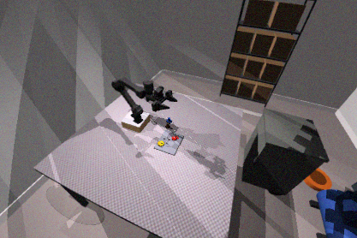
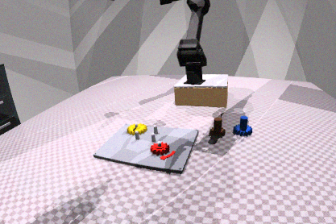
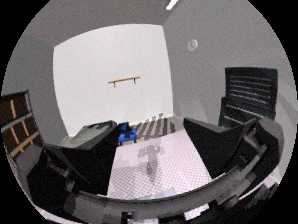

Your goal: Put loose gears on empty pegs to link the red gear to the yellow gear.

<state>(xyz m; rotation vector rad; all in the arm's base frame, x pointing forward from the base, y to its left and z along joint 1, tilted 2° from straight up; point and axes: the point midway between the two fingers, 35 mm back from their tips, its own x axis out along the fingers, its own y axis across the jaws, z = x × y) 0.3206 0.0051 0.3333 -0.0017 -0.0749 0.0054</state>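
My jaws [image 1: 169, 103] are wide apart, grasping nothing, high over the bench [image 1: 193, 197] [image 2: 246, 189] [image 3: 160, 172]! The red gear [image 1: 175, 138] [image 2: 159, 148] and yellow gear [image 1: 161, 143] [image 2: 137, 129] sit on the grey board [image 1: 169, 149] [image 2: 118, 148] (three bare pegs there); the brown gear [image 1: 168, 126] [image 2: 217, 131] and blue gear [image 1: 169, 121] [image 2: 242, 130] stand beside it.
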